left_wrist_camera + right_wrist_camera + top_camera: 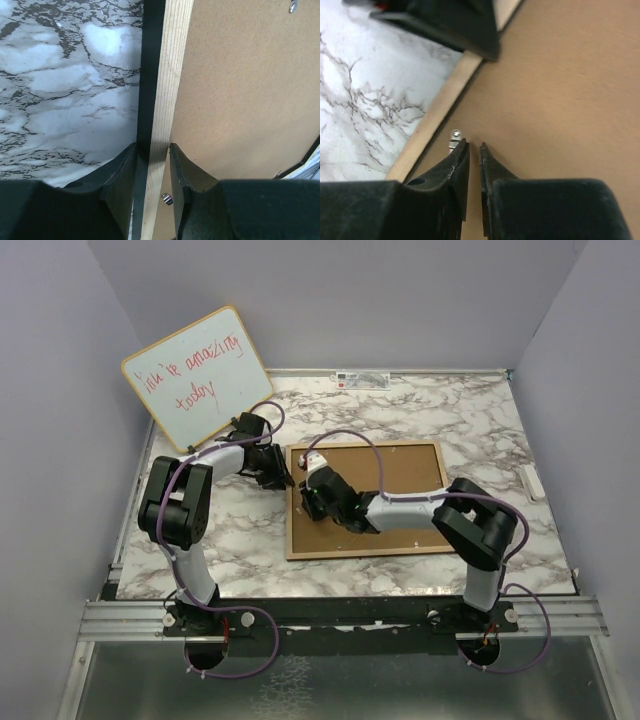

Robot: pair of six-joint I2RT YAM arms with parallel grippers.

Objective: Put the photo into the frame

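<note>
Top external view: the frame (365, 552) lies flat on the marble surface (450, 405), wood side up. A brown board (400, 468) sits inside it. A whiteboard (200, 375) with red writing stands at the back left.

The left end effector (152, 147) pinches the frame's left rail, with one finger on the black outer side and one on the inner side. The right end effector (474, 145) is over the brown board, near that same rail. Its fingers are almost closed, with a thin gap, and they hold nothing. A small metal clip (455, 136) sits just beside its tip.
</note>
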